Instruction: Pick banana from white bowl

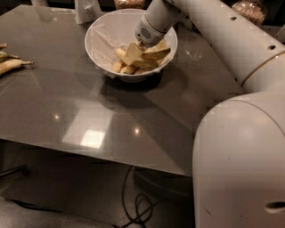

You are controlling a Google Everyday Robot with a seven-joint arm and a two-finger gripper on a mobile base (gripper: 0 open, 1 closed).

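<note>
The white bowl (pixel 100 40) stands at the back middle of the grey table (pixel 89 111). Several yellow bananas lie piled in its right half. The longest plain yellow banana (pixel 156 54) lies across the top of the pile, pointing right. My gripper (pixel 133 52) reaches down into the bowl from the upper right and sits in the pile, just left of that banana and touching the bananas. The white wrist (pixel 149 26) hangs over the bowl's far rim.
Paler dark-stemmed bananas (pixel 11 64) lie at the table's left edge. A white object (pixel 87 9) and jars (pixel 247 9) stand along the back. My white arm and base (pixel 240 164) fill the right side. Cables (pixel 138 205) lie on the floor below the table's front edge.
</note>
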